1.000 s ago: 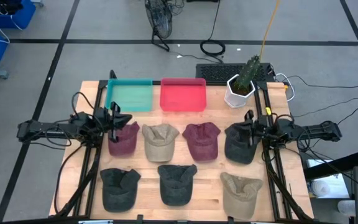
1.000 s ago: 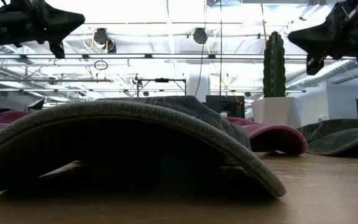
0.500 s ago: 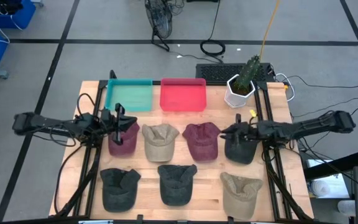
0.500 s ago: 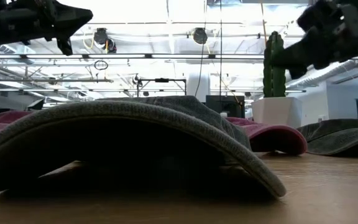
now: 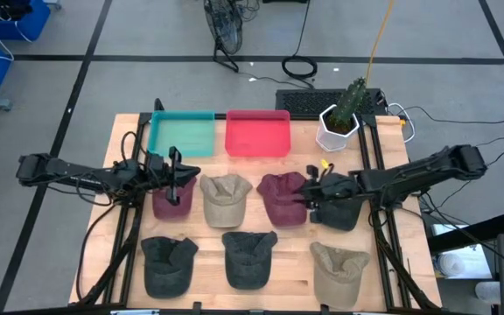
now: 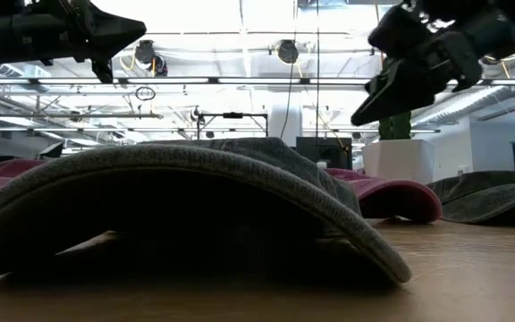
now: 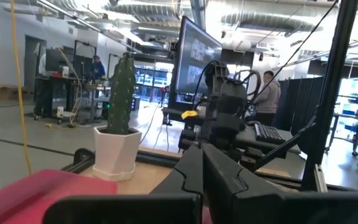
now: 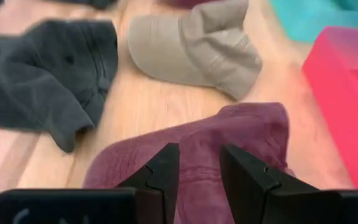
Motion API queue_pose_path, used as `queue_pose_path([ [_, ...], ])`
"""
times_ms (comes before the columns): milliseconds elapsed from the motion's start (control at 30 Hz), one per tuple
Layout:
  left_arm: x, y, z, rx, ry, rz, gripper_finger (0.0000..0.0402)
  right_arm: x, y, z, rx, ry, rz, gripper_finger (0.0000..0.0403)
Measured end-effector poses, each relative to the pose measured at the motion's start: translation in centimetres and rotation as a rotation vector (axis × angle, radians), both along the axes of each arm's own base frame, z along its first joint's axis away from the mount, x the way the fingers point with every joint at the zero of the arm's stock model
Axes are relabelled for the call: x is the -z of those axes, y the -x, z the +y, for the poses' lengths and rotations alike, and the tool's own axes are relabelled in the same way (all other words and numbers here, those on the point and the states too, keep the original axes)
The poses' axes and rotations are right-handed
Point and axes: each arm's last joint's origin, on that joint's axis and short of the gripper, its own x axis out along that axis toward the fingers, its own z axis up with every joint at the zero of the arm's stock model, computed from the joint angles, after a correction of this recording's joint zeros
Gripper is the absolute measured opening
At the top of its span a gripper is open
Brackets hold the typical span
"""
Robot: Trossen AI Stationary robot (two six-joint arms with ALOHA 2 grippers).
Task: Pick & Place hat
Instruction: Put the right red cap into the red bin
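Seven hats lie crown-up on the wooden table. In the far row are a maroon hat (image 5: 171, 199), a beige hat (image 5: 224, 198), a second maroon hat (image 5: 284, 199) and a dark grey hat (image 5: 338, 213). My right gripper (image 5: 304, 194) hangs open in the air over the second maroon hat's (image 8: 229, 140) right edge, its fingers (image 8: 165, 169) tipped down toward it. My left gripper (image 5: 191, 174) is shut and level, high above the left maroon hat's far side, holding nothing. In the low view both grippers (image 6: 125, 32) (image 6: 372, 97) are well above the hats.
A teal tray (image 5: 182, 135) and a red tray (image 5: 258, 134) stand at the table's far edge. A potted cactus (image 5: 343, 119) stands at the far right. The near row holds two dark hats (image 5: 166, 264) (image 5: 249, 259) and a beige hat (image 5: 339, 273).
My right gripper has swung from above the dark grey hat toward the table's left, to over the second maroon hat, tipping its fingers downward and opening. My left gripper has crept a little toward the table's right, still shut. No hat has moved.
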Motion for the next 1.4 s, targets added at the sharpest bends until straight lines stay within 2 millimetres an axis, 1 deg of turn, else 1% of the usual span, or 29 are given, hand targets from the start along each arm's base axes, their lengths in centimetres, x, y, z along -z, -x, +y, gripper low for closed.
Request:
queue_pose_path([
  [133, 0.0, 0.0, 0.0, -0.001, 0.001, -0.002, 0.0008, 0.6, -1.7, -0.1, -0.029, -0.009, 0.062, 0.0105],
  [233, 0.0, 0.0, 0.0, -0.002, -0.002, -0.003, 0.0008, 1.5, -2.6, -0.4, -0.015, -0.005, 0.124, 0.0105],
  [333, 0.0, 0.0, 0.0, -0.008, -0.002, -0.002, 0.0008, 1.9, -3.3, -0.6, -0.031, -0.028, 0.143, 0.0105],
  [433, 0.0, 0.0, 0.1, -0.026, -0.018, 0.002, 0.0008, 2.4, -3.5, -0.8, -0.053, -0.056, 0.165, 0.0105],
  [567, 0.0, 0.0, 0.1, -0.034, -0.021, 0.002, 0.0008, 2.7, -3.5, -1.2, -0.031, -0.072, 0.18, 0.0108],
  [633, 0.0, 0.0, 0.1, -0.034, -0.022, 0.002, 0.0008, 2.7, -3.5, -1.4, -0.02, -0.074, 0.179, 0.0118],
  [833, 0.0, 0.0, 0.1, -0.034, -0.022, 0.003, 0.0008, 2.9, -3.6, -1.9, 0.028, -0.096, 0.179, 0.0165],
  [933, 0.0, 0.0, 0.1, -0.034, -0.021, 0.003, 0.0008, 3.2, -3.4, -2.0, 0.035, -0.1, 0.189, 0.0173],
  [1033, 0.0, 0.0, 0.1, -0.032, -0.015, 0.002, 0.0008, 3.9, -2.9, -2.0, 0.038, -0.102, 0.203, 0.017],
  [1167, 0.0, 0.0, 0.1, -0.032, -0.013, 0.004, 0.0008, 4.7, -2.5, -2.0, 0.039, -0.104, 0.194, 0.0152],
  [1400, 0.1, 0.0, 0.1, -0.031, -0.013, 0.012, 0.0008, 4.8, -2.6, -2.0, 0.035, -0.104, 0.124, 0.0114],
])
